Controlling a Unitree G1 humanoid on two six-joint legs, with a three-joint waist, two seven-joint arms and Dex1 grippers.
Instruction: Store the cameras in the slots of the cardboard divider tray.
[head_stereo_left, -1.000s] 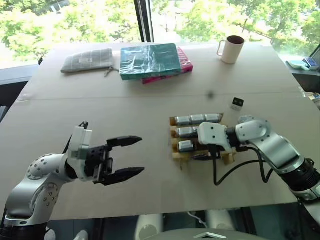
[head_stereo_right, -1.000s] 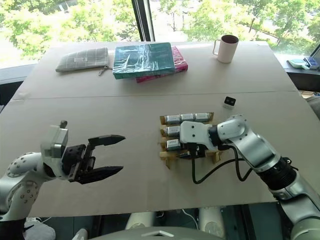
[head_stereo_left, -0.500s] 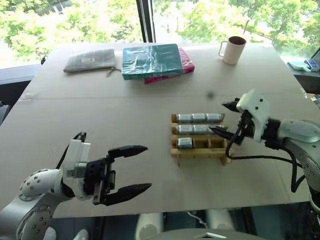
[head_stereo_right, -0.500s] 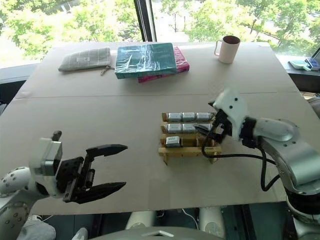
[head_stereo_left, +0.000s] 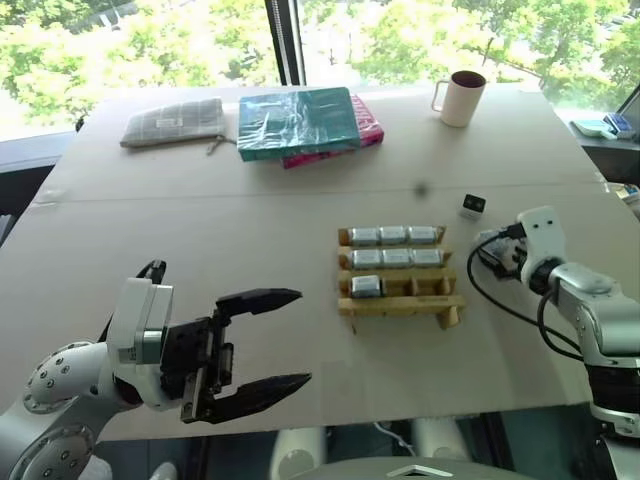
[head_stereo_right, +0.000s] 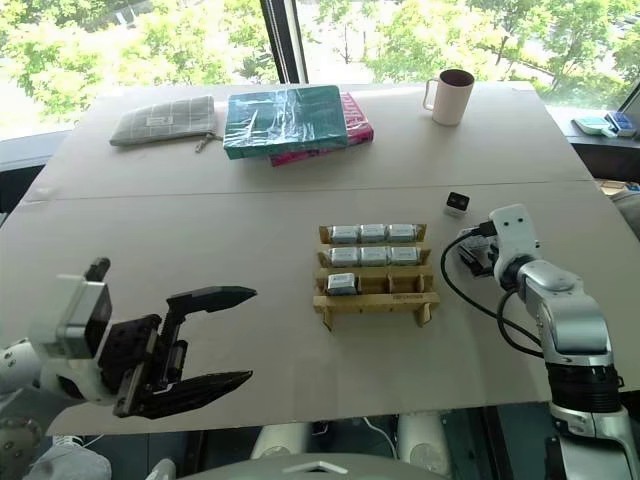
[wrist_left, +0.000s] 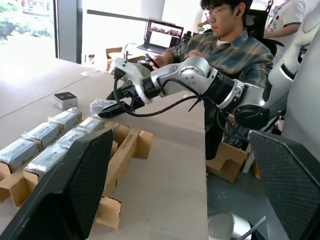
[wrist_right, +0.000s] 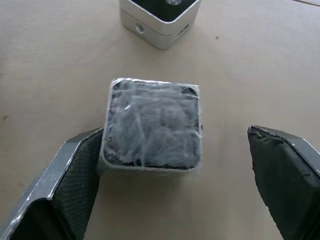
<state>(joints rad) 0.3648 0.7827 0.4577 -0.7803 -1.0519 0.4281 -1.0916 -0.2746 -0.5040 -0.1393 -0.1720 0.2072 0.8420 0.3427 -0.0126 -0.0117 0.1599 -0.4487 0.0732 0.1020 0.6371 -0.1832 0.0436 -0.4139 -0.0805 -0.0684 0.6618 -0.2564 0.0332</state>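
The cardboard divider tray (head_stereo_left: 440, 301) sits right of the table's centre. Wrapped silver-grey cameras (head_stereo_left: 396, 235) fill its far row and its middle row (head_stereo_left: 397, 258). One more (head_stereo_left: 367, 286) sits in the near row's left slot. Right of the tray, my right gripper (head_stereo_right: 472, 256) is low over the table, open. A loose wrapped camera (wrist_right: 152, 125) lies between its fingers (wrist_right: 70, 180), with one finger against the camera's side and the other apart from it. My left gripper (head_stereo_left: 303, 338) hangs open and empty at the near left, a short way left of the tray.
A small bare silver cube (head_stereo_left: 473, 206) lies just beyond the loose camera. A mug (head_stereo_left: 460, 97), a teal book (head_stereo_left: 298, 120) on a pink one and a grey pouch (head_stereo_left: 175, 120) line the far edge. A seated person (wrist_left: 225, 47) is past the table's right side.
My right gripper swung off the tray to the right and came down around the loose wrapped camera. The middle row now shows three cameras. My left gripper drew back a little.
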